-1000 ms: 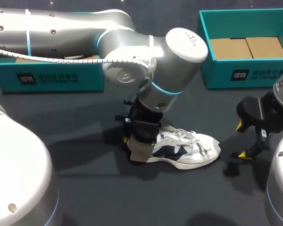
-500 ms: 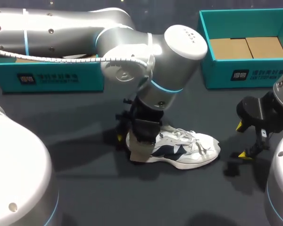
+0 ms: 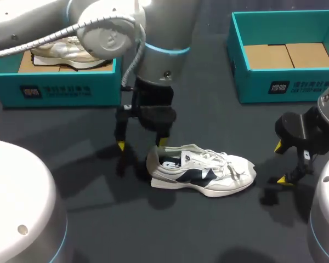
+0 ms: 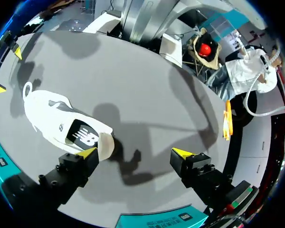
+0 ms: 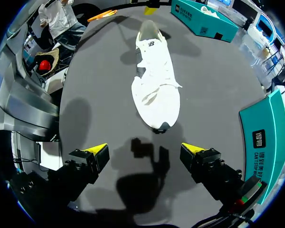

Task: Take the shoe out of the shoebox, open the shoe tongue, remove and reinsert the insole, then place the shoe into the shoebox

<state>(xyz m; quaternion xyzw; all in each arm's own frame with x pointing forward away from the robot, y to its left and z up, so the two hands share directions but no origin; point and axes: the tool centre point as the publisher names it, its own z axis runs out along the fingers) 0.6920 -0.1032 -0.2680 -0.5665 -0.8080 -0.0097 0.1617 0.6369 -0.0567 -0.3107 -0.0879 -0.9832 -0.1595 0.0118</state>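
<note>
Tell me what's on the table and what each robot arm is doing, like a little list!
shoe: white and dark blue, standing on its sole on the table, outside both boxes
left box: teal, with the other shoe inside
right box: teal, only cardboard showing inside
left arm: by the shoe's heel, jaws open, holding nothing
right arm: past the toe, apart from it, jaws open, holding nothing
table: dark

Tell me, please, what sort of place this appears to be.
Probably a robotics lab test bench: two arms, with the left gripper and right gripper open, hang over a dark table holding a white sneaker, a left shoebox and a right shoebox, both teal.
</note>
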